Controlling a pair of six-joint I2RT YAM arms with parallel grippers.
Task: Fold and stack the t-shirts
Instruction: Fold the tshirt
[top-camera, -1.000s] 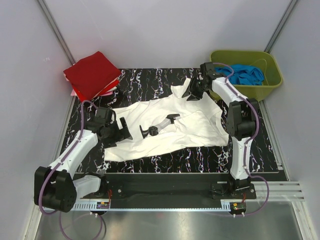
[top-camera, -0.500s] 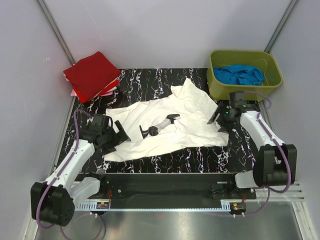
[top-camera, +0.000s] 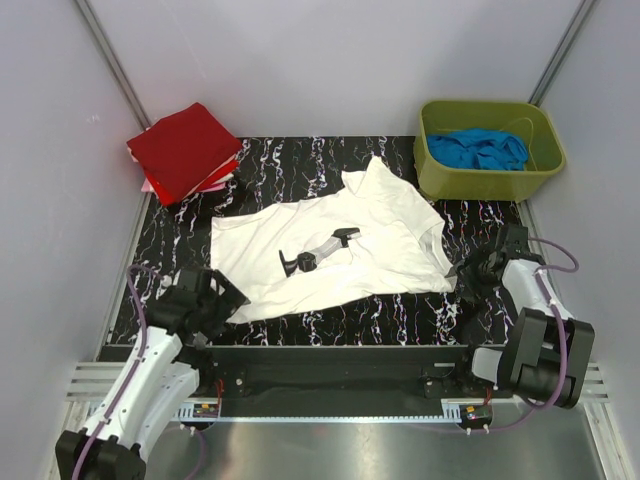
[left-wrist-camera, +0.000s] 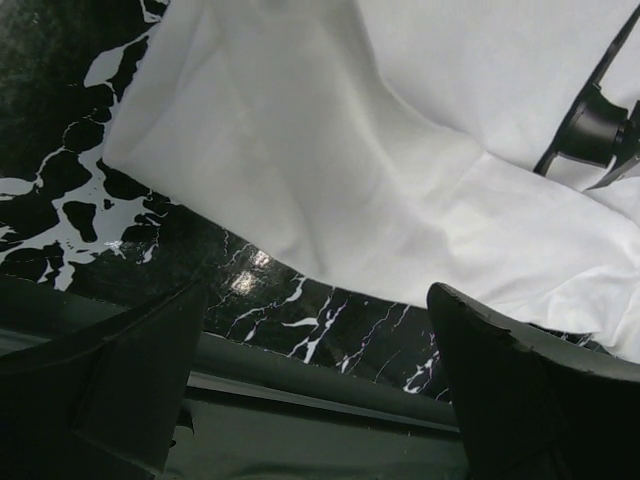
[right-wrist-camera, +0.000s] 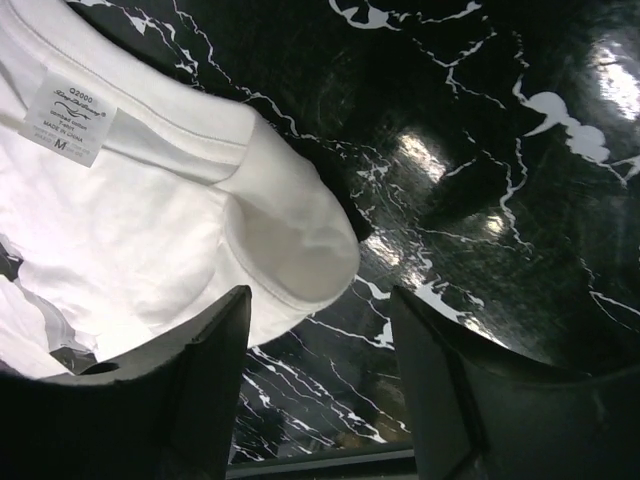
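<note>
A white t-shirt (top-camera: 330, 250) with a small grey-black chest print (top-camera: 318, 252) lies spread, partly folded, on the black marble table (top-camera: 400, 312). Folded red shirts (top-camera: 185, 148) sit stacked at the far left, with a pink one (top-camera: 152, 186) peeking out beneath. My left gripper (top-camera: 218, 300) is open and empty, just off the shirt's near-left corner. In the left wrist view the shirt (left-wrist-camera: 400, 160) lies beyond the gripper (left-wrist-camera: 315, 400). My right gripper (top-camera: 478, 270) is open and empty beside the shirt's right edge. The right wrist view shows the collar and label (right-wrist-camera: 70, 118) ahead of the gripper (right-wrist-camera: 320, 380).
A green bin (top-camera: 442, 172) holding blue cloth (top-camera: 478, 148) stands at the far right corner. Grey walls close in on both sides. A black rail (top-camera: 330, 358) runs along the table's near edge by the arm bases.
Both arms have pulled back toward the near edge. The right gripper left the far sleeve and came down to the near right. The left gripper moved off the shirt's left edge.
</note>
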